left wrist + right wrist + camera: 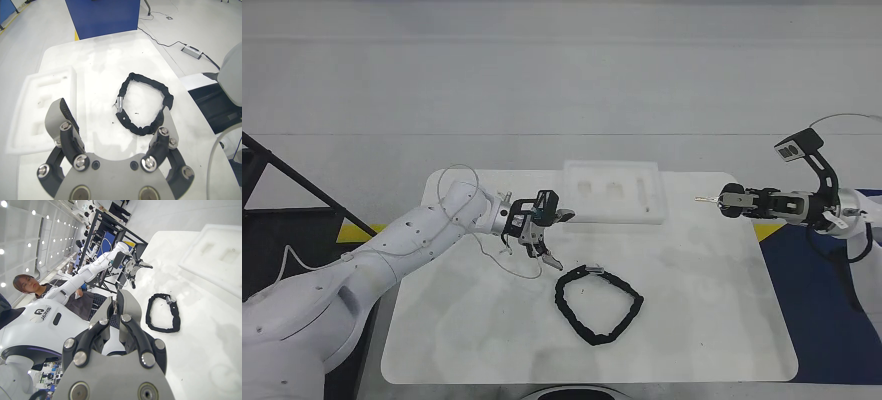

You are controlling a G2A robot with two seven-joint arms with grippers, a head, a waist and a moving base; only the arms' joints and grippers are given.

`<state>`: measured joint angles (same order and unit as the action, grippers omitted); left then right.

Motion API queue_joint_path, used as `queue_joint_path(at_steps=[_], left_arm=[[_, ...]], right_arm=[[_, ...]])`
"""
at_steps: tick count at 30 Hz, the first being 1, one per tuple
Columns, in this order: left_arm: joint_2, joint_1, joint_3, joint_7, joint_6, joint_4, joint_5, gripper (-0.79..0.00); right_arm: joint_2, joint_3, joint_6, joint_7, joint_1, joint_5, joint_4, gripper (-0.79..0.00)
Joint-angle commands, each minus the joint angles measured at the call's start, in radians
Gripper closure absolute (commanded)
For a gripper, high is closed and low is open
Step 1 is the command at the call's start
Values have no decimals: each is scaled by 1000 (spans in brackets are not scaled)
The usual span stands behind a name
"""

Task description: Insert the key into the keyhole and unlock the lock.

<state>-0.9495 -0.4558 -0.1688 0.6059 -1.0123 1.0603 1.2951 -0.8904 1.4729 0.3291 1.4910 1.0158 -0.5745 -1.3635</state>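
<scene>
A black fabric-covered chain lock (578, 323) lies in a loop on the white table (692, 340), its silver lock cylinder (592, 268) at the loop's far side. In the left wrist view the chain (149, 81) and cylinder (119, 104) lie just ahead of my left gripper (114, 107), which is open and holds nothing. From above, the left gripper (545, 235) hovers just left of the cylinder. My right gripper (725, 200) is off at the table's right edge, shut on a small key (704, 199) that points left. The key (114, 308) is pinched between its pads.
A white foam tray (612, 190) with several recesses sits at the table's back edge, behind the chain. It also shows in the left wrist view (28, 106). Bare table (712, 290) lies between the chain and the right gripper. A blue cabinet (102, 17) stands beyond the table.
</scene>
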Motion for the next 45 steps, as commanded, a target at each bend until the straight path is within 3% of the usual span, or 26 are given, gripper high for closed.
queue_joint_path(at_steps=[1, 15, 21, 35, 45], left_arm=[[0, 0, -1, -1, 0, 1, -1, -785], [0, 0, -1, -1, 0, 1, -1, -785], [-13, -57, -19, -66, 57, 12, -56, -785], [-122, -145, -30, -88, 230, -133, -5, -785], [-228, -161, -12, -84, 224, -270, 50, -785]], right_arm=[[0, 0, 0, 0, 0, 0, 0, 0], [0, 0, 0, 0, 0, 0, 0, 0], [0, 0, 0, 0, 0, 0, 0, 0], [0, 0, 0, 0, 0, 0, 0, 0], [0, 0, 0, 0, 0, 0, 0, 0]])
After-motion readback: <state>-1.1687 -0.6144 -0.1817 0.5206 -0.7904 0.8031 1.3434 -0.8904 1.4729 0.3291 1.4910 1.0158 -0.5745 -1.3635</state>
